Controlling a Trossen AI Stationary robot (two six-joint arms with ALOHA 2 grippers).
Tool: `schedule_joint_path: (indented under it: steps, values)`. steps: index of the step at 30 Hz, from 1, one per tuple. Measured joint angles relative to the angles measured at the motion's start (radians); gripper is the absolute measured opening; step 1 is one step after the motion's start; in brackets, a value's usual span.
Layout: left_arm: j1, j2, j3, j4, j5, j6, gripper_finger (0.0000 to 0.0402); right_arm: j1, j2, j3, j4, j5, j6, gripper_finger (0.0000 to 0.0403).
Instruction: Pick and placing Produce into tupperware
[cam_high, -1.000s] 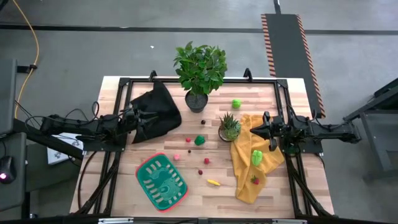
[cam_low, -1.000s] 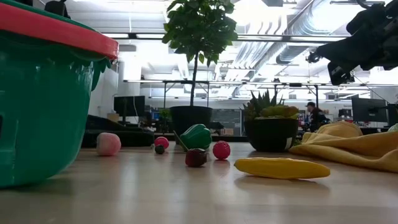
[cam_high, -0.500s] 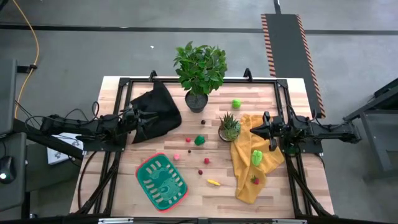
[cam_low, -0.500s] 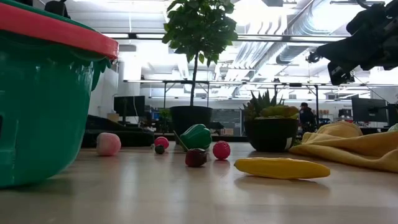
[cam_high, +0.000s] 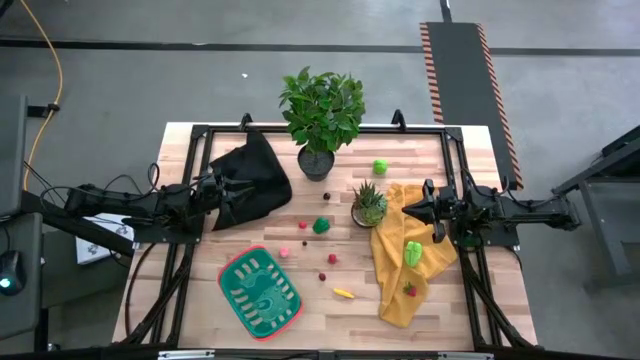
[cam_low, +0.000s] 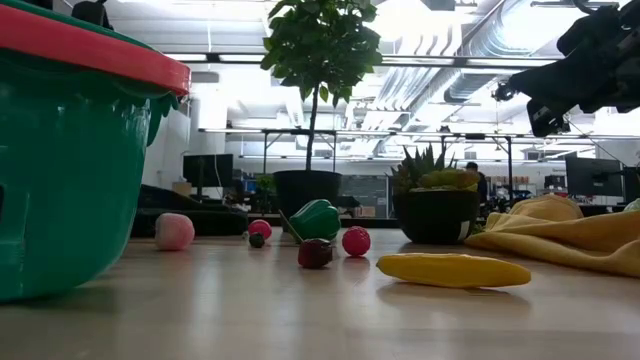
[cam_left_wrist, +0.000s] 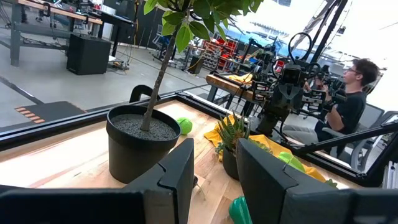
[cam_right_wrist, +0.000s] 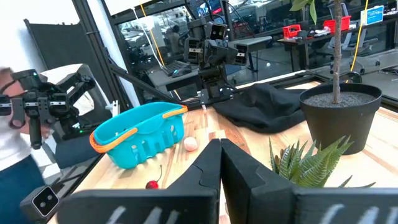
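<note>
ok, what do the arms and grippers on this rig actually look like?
Both arms are dark, slim and jointed, with thin black cables looping along them. The left gripper has two flat, blocky black fingers with stepped, angular edges. The right gripper is built the same, matte black. Pale slanted markings show on the right one, at the base of its fingers.

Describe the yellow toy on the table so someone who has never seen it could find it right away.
Start at the green tupperware with the red rim, near the table's front edge. Just to its right, on bare wood short of the yellow cloth, lies the banana. It is the only long yellow piece; the produce nearby is small, round and red or pink.
</note>
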Motion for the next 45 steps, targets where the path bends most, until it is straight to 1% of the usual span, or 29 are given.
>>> schedule_joint_path:
  steps: [6, 8, 11, 16, 19, 21, 24, 27, 31, 36, 38, 39, 41, 45]
  values:
    - [0.0, 0.0, 0.0, 0.0, 0.0, 0.0, 0.0111, 0.0, 0.0, 0.0, 0.0, 0.0, 0.0, 0.0]
    - [0.0, 0.0, 0.0, 0.001, 0.0, -0.034, 0.0111, -0.002, 0.0, 0.0, -0.001, 0.035, -0.019, 0.0]
    - [0.0, 0.0, 0.0, 0.001, 0.0, -0.191, 0.0111, -0.005, 0.0, 0.001, 0.006, 0.093, -0.034, 0.0]
    - [0.0, 0.0, 0.0, 0.005, 0.0, -0.526, 0.0111, -0.005, 0.0, 0.001, 0.01, 0.118, -0.015, 0.0]
    - [0.0, 0.0, 0.0, 0.004, 0.0, -0.677, 0.0111, -0.005, 0.0, 0.002, 0.01, 0.118, 0.103, 0.0]
    - [0.0, 0.0, 0.0, 0.005, 0.0, -0.75, 0.0111, -0.005, 0.0, 0.002, 0.015, 0.119, 0.244, 0.0]
    - [0.0, 0.0, 0.0, 0.006, 0.0, -0.816, 0.0111, -0.005, 0.0, 0.002, 0.037, 0.122, 0.502, 0.0]
    - [0.0, 0.0, 0.0, 0.007, 0.0, -0.838, 0.0111, -0.005, 0.0, 0.002, 0.056, 0.154, 0.681, 0.0]
    - [0.0, 0.0, 0.0, 0.008, -0.016, -0.859, 0.0111, -0.004, 0.0, 0.002, 0.035, 0.211, 0.793, 0.0]
    - [0.0, 0.0, 0.0, 0.005, -0.024, -0.864, 0.0111, -0.005, 0.0, 0.002, 0.034, 0.273, 0.976, 0.0]
    - [0.0, 0.0, 0.0, 0.002, -0.027, -0.864, 0.0111, -0.005, 0.0, 0.002, 0.067, 0.325, 1.05, 0.0]
    - [0.0, 0.0, 0.0, 0.001, -0.028, -0.864, 0.0111, -0.005, 0.001, 0.002, 0.112, 0.353, 1.067, 0.0]
    - [0.0, 0.0, 0.0, 0.001, -0.037, -0.864, 0.0111, -0.005, 0.0, 0.002, 0.244, 0.387, 1.031, 0.0]
    - [0.0, 0.0, 0.0, 0.0, -0.046, -0.842, 0.0111, -0.005, 0.0, 0.006, 0.485, 0.456, 0.836, 0.0]
